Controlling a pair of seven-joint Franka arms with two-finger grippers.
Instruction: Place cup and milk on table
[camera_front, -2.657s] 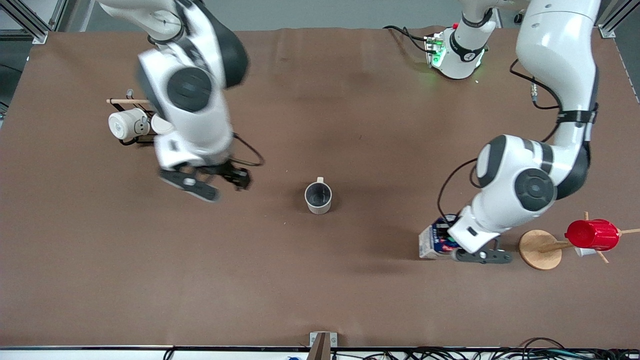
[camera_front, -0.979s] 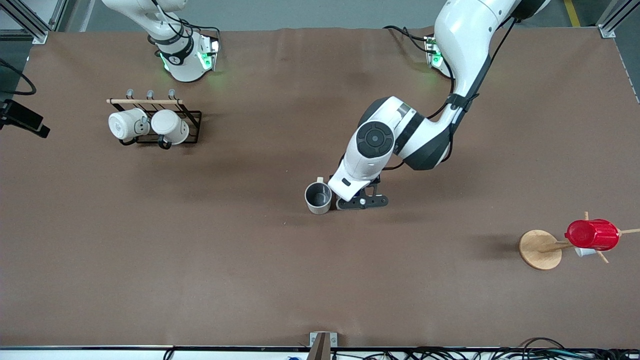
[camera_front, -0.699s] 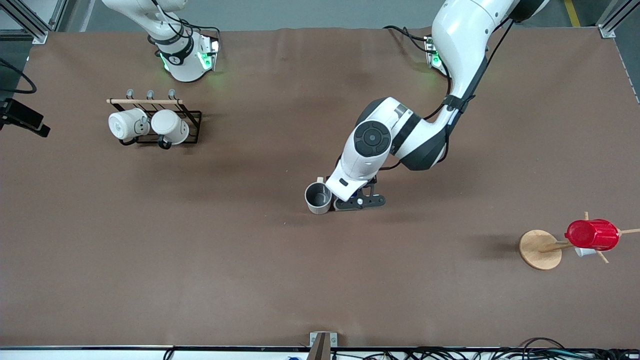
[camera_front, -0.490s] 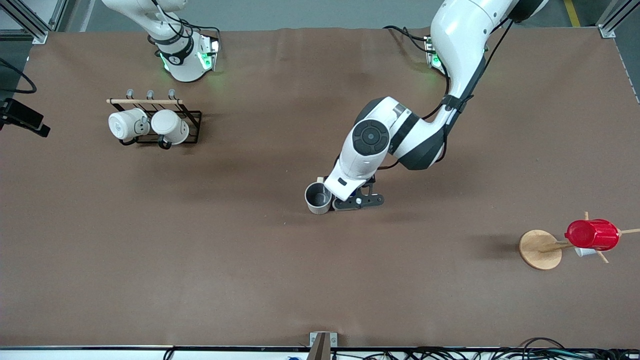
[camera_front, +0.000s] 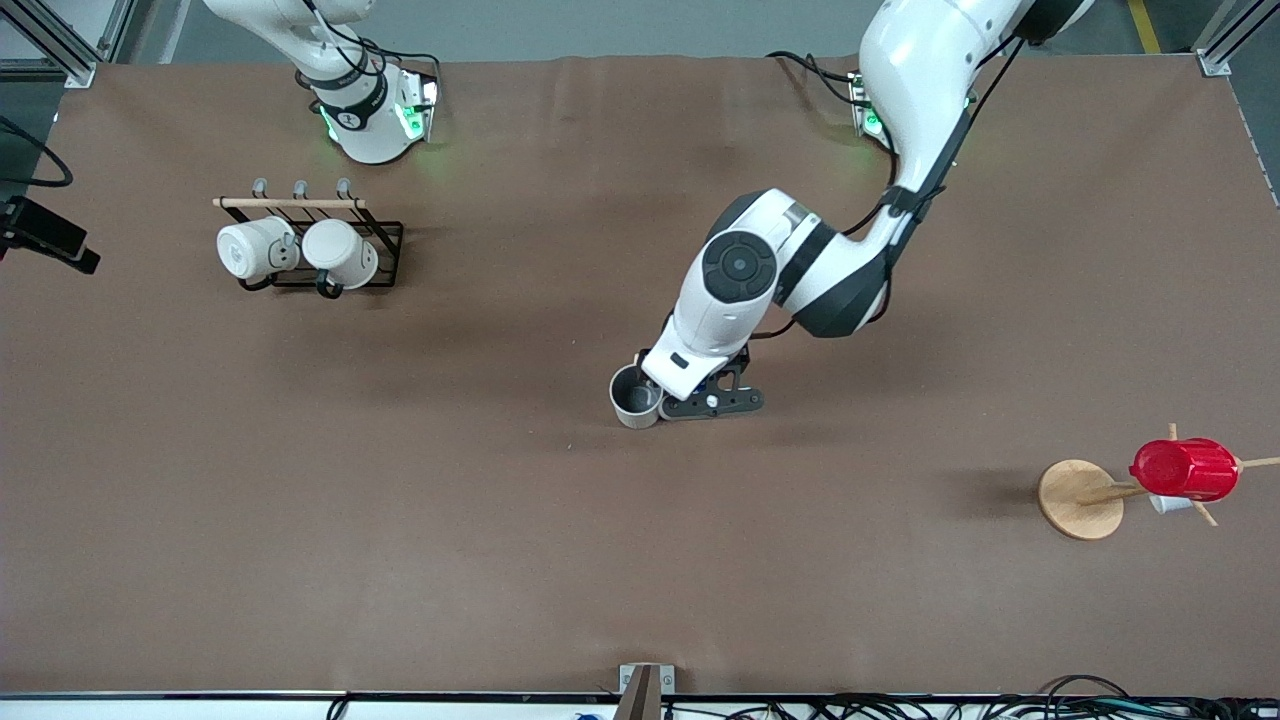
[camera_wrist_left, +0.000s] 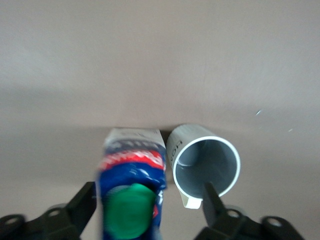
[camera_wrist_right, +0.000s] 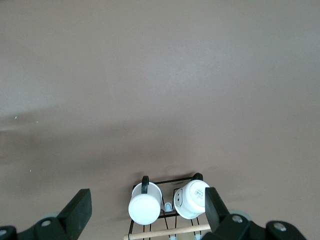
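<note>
Brown worktop (camera_front: 500, 520) carries the cup (camera_front: 634, 399) mid-surface, partly hidden in the front view by the left pincer (camera_wrist_left: 150, 207). That pincer's fingers stand wide apart around the blurred milk (camera_wrist_left: 131, 192), just beside the cup, contact unclear. Right pincer (camera_wrist_right: 147, 215) waits spread and empty above the mug rack (camera_wrist_right: 167, 202).

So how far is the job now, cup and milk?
Done: the cup stands upright on the table. Let go: the milk stands between the open fingers of the left gripper, right beside the cup. Left: pulling away. The right gripper waits open above the mug rack.
</note>
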